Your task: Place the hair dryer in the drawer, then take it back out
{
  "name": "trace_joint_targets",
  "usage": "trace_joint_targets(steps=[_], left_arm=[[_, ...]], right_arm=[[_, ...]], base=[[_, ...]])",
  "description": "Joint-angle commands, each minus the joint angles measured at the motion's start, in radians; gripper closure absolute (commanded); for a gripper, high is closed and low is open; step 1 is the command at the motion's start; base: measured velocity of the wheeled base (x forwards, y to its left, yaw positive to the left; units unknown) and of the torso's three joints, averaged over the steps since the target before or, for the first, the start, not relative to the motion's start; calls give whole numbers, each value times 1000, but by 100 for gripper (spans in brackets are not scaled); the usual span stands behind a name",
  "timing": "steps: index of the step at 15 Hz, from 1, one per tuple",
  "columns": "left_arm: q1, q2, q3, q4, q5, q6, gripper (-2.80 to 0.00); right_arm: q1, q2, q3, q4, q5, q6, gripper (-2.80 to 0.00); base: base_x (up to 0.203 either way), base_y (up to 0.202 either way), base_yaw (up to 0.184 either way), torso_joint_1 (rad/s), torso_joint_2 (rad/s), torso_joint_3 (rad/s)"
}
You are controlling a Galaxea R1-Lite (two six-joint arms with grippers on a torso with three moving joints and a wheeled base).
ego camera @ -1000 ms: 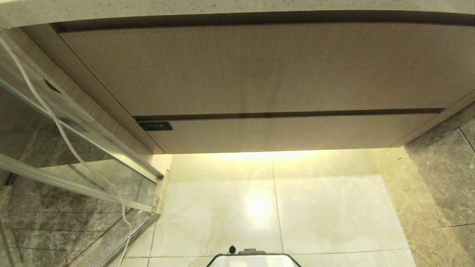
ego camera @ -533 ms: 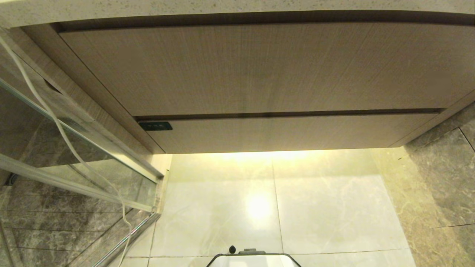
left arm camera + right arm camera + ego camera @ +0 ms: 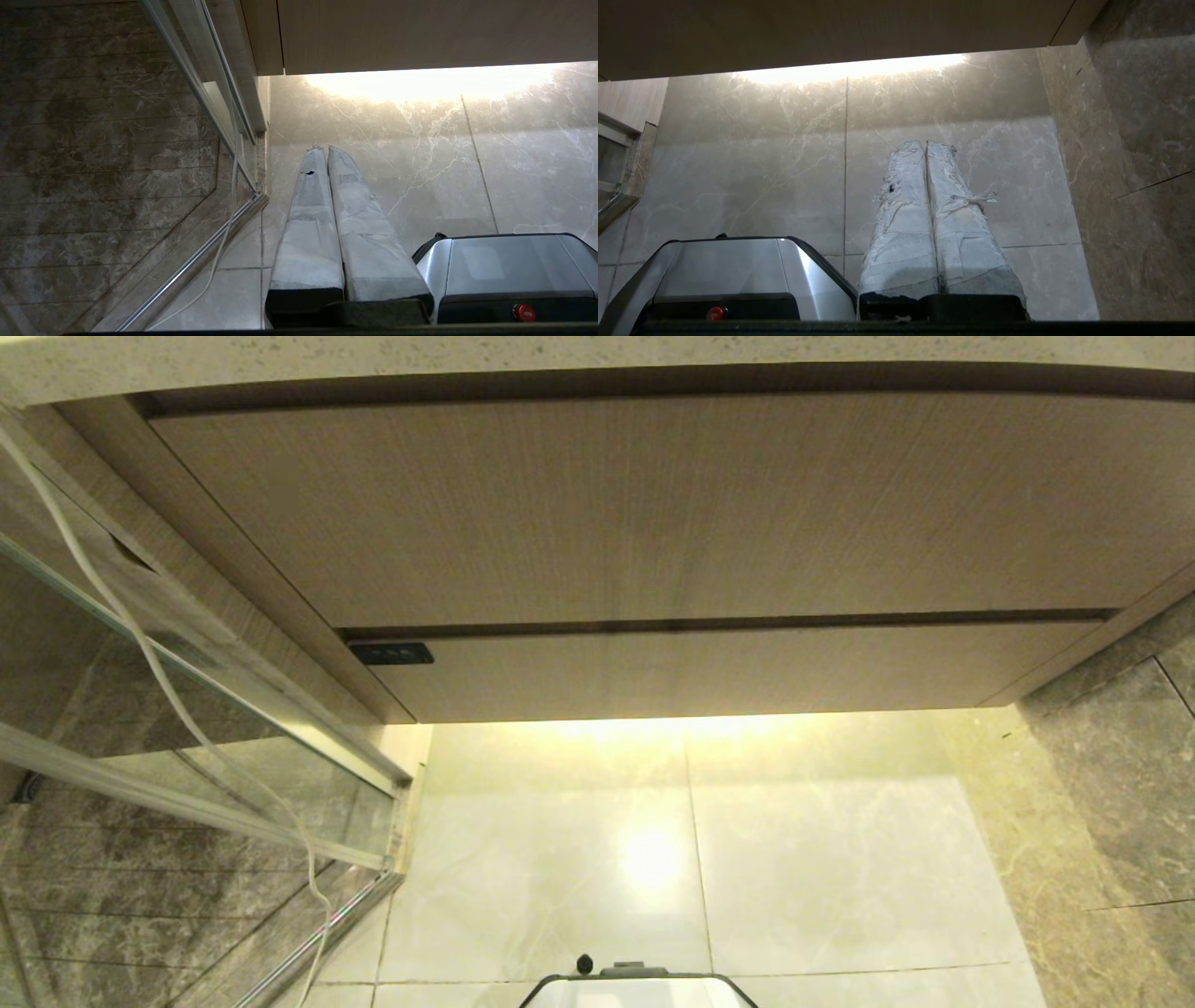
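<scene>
Head view: wood-grain drawer [image 3: 709,667] closed beneath a taller panel front [image 3: 644,509]; contents hidden, hair dryer unseen.
Left wrist view: left gripper [image 3: 326,150] clenched, empty, over marble floor tiles [image 3: 514,154].
Right wrist view: right gripper [image 3: 924,144] clenched, empty, tape-wrapped fingers [image 3: 957,205].

Matt wood-grain cabinet fronts [image 3: 653,513] hang under a speckled stone counter [image 3: 560,350], above glossy pale marble tiles [image 3: 794,859], with clear glass [image 3: 187,747] at nine o'clock and brushed metal on the base [image 3: 738,266].
</scene>
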State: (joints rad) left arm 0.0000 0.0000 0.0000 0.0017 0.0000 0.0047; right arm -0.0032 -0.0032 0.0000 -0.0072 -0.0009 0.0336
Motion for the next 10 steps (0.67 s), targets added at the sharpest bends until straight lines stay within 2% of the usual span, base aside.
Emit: trace_joint_targets(steps=[1,10], left_arm=[[0,0,1,0,0,0,0],[0,0,2,0,0,0,0]], right_arm=[[0,0,2,0,1,0,0],[0,0,2,-2,1,-1,0]], base=[[0,0,0,0,0,0],[0,0,0,0,0,0]])
